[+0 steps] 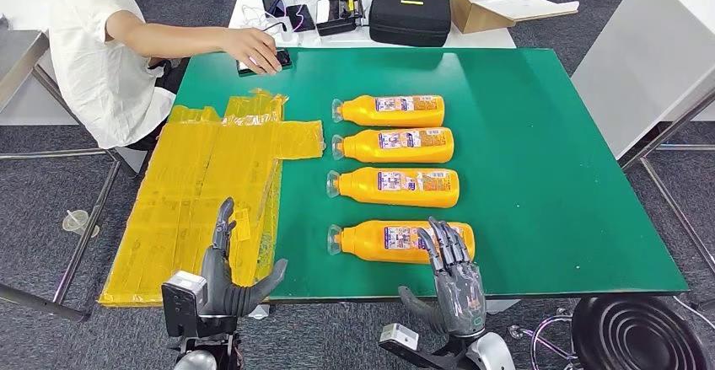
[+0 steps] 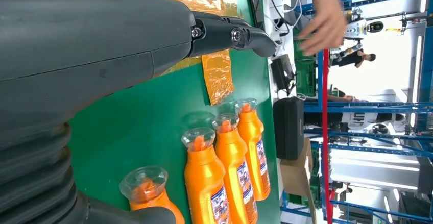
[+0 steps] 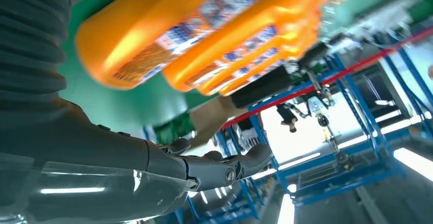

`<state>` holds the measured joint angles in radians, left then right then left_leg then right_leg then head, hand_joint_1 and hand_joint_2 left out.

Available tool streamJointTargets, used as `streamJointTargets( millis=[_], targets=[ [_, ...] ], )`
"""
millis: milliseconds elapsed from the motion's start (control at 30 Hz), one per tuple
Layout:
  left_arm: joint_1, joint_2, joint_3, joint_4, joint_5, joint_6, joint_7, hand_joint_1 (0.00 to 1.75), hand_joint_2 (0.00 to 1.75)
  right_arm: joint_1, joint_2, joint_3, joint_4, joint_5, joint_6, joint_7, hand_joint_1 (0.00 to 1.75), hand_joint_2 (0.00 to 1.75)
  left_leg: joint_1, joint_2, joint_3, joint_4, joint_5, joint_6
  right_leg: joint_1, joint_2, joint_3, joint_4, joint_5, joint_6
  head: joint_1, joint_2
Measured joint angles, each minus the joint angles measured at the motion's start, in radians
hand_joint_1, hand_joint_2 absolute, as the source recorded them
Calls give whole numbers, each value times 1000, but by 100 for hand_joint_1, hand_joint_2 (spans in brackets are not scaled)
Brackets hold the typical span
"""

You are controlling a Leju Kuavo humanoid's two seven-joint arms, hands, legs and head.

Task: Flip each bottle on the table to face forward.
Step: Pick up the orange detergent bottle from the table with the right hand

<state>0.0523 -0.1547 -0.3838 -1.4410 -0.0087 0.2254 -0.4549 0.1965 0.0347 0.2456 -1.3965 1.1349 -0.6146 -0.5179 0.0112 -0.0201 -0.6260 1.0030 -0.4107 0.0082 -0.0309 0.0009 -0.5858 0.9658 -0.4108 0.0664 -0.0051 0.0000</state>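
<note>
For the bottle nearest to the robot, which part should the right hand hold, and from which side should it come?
Probably the wide orange body, not the neck. The nearest bottle lies flat on the green table, cap to the robot's left and base to its right. The right hand is open at the base end, so coming from above and the near edge, fingers across the body, looks simplest for rolling it.

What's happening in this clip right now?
Four orange bottles lie on their sides in a column on the green table, caps pointing toward the yellow sheets. The right hand hovers open by the nearest bottle, not gripping it. The left hand is open over the yellow sheets. A person reaches to a dark device at the far edge.
</note>
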Motion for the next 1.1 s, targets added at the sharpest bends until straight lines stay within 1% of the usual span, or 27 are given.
streamJointTargets(
  millis=[67,100,200,233,300,367,533,667,800,1000,1100],
  targets=[
    [-3,0,1,0,-4,-5,2,0,175,-1,-17,-13,5,55,0,59,0,175,0,0,0,0,0,0,0,0,0,0,0,0,0,0],
    [-5,-1,1,1,-5,-9,2,0,175,-3,-32,-13,8,76,0,103,0,175,0,0,0,0,0,0,0,0,0,0,0,0,0,0],
    [-7,-5,1,1,-9,-20,2,0,175,-21,-105,12,22,101,0,256,0,175,-1,0,0,0,0,0,-1,0,1,0,0,0,0,0],
    [-7,-7,1,1,-10,-21,2,0,175,-28,-132,22,27,97,1,290,0,175,-1,0,0,0,0,0,-1,0,1,0,0,0,0,0],
    [-7,-10,0,1,-10,-23,3,0,175,-42,-174,36,36,90,2,317,0,175,-1,0,0,0,0,0,-1,0,1,0,0,1,0,0],
    [-8,-12,0,1,-11,-24,3,0,175,-51,-204,48,43,85,3,324,0,175,-1,0,0,0,0,0,-1,0,1,0,1,1,0,0],
    [-8,-17,0,1,-9,-29,2,0,175,-68,-248,78,56,55,14,343,0,175,-1,0,0,0,0,0,0,0,0,0,0,0,0,0],
    [-8,-21,-2,1,1,-29,2,0,175,-98,-279,88,74,-7,36,322,0,175,0,0,0,0,0,0,0,0,1,0,0,0,0,0],
    [-11,-21,-8,1,9,-31,0,0,175,-136,-284,90,104,-63,60,274,0,175,-1,0,0,0,0,1,-1,0,1,0,1,1,0,0],
    [-18,-21,-10,1,12,-31,0,0,175,-169,-283,94,132,-83,69,247,0,175,0,0,0,0,1,1,0,0,1,0,1,1,0,0],
    [-28,-21,-16,1,14,-33,0,0,175,-197,-273,101,148,-108,108,214,0,175,0,0,0,0,1,1,0,0,1,0,1,1,0,0]
  ],
)
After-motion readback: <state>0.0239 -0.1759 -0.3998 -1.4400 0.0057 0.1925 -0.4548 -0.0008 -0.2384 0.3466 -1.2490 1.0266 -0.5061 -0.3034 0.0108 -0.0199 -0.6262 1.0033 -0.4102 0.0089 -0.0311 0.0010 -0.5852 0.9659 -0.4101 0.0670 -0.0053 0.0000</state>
